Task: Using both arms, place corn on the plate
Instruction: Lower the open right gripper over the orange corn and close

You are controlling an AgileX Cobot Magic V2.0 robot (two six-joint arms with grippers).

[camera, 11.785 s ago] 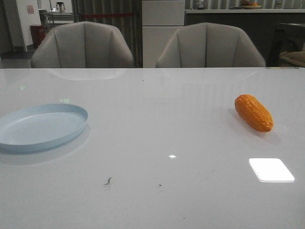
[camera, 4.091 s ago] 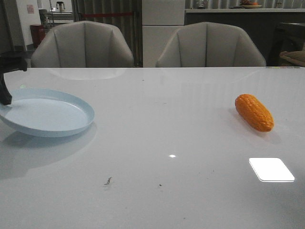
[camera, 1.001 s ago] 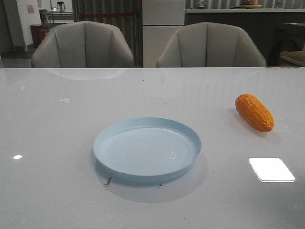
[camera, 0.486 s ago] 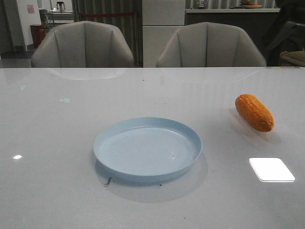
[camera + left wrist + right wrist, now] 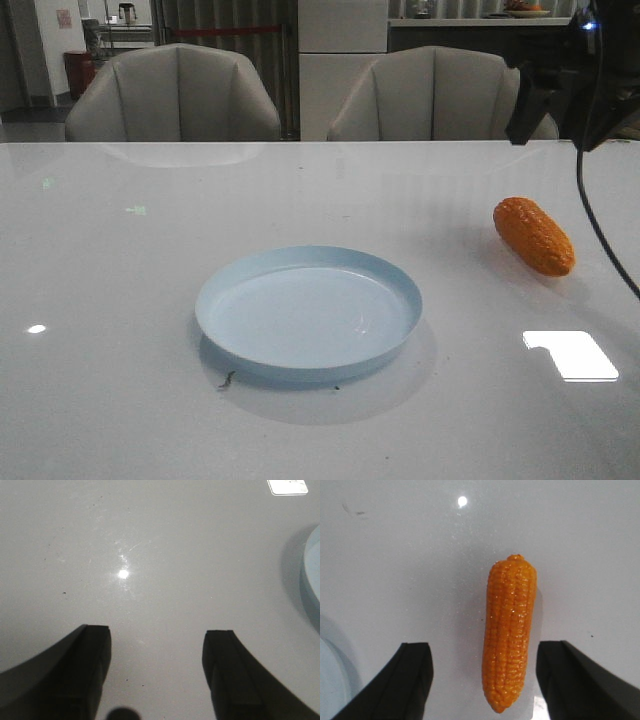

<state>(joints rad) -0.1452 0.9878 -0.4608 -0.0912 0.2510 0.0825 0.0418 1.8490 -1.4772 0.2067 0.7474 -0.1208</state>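
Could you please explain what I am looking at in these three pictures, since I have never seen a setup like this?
This is a two-armed robot at a white table. The wide picture looks forward over the table: a pale blue plate lies in the middle, an orange toy corn to the right, with the right arm above it. The other two pictures come from cameras on the wrists. The right hand is open over the corn, fingers either side. The left hand is open over bare table beside the plate. Nothing is held.

**Plate centred, corn to its right**

The pale blue plate (image 5: 309, 312) sits on the white counter (image 5: 120, 380). The orange corn (image 5: 533, 236) lies well apart at its 2 o'clock. A black arm (image 5: 570, 70) with a thin cable (image 5: 590, 215) hangs above the corn.
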